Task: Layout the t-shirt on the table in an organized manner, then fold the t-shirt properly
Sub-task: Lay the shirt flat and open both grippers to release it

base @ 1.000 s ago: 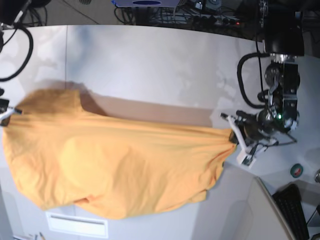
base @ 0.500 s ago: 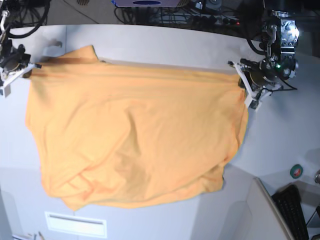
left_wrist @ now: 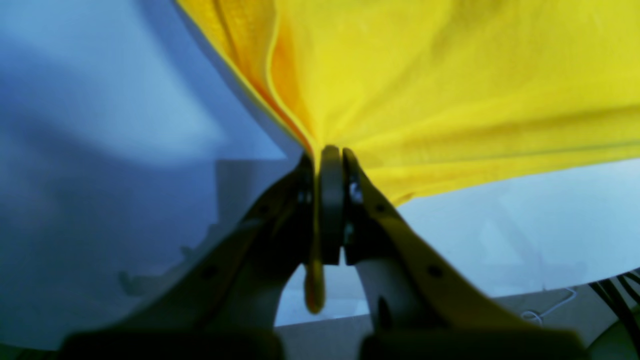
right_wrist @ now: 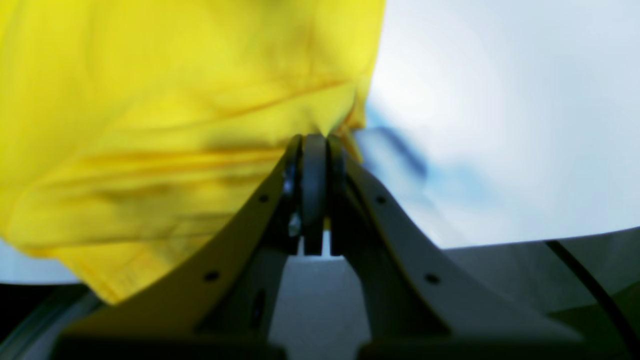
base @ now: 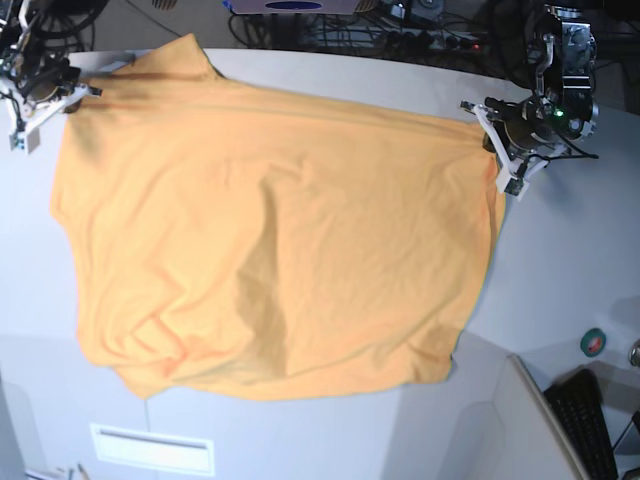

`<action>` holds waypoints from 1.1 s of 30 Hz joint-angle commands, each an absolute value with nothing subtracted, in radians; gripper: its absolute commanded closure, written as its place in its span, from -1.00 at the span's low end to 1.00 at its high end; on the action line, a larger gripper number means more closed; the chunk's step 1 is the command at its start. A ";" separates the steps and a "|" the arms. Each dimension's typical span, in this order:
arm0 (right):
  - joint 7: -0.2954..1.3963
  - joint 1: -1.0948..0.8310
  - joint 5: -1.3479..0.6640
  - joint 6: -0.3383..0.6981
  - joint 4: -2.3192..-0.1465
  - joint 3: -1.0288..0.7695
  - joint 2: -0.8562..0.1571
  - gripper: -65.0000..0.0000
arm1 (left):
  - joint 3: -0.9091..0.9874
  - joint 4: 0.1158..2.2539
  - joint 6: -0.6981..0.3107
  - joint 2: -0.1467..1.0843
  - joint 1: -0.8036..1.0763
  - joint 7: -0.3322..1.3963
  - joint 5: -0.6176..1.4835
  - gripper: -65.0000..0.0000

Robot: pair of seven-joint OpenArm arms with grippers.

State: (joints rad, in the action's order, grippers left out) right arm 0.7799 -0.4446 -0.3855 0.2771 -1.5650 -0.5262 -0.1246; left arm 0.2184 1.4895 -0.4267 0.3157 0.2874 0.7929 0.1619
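Overhead, one t-shirt (base: 270, 230), two grippers.

both wrist views are soft and blurred, the t-shirt (left_wrist: 450, 90) oversaturated yellow, the surface (left_wrist: 125, 125) tinted blue with hazy shadow patches. the base view is sharper, evenly lit, with pale glare on the surface (base: 330, 75) and gentle shading in the cloth folds.
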 commanded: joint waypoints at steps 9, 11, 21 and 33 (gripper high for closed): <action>0.762 -0.446 -0.386 0.269 -1.584 -0.536 -0.125 1.00 | 0.231 1.503 -0.421 0.328 0.288 0.783 0.159 1.00; 0.762 -0.447 -0.386 0.269 -1.586 -0.535 -0.125 1.00 | 0.232 1.503 -0.421 0.328 0.289 0.786 0.159 1.00; 0.765 -0.464 -0.384 0.269 -1.644 -0.529 -0.124 1.00 | 0.236 1.484 -0.421 0.326 0.338 0.782 0.160 1.00; 0.855 -0.409 -0.386 0.269 -1.844 -0.765 -0.031 0.24 | 0.237 1.494 -0.421 0.326 0.337 0.782 0.160 1.00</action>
State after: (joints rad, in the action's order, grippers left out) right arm 0.8799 -0.4171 -0.3767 0.2691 -1.8252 -0.7631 -0.0170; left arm 0.2302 1.4815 -0.4263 0.3145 0.3367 0.7776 0.1654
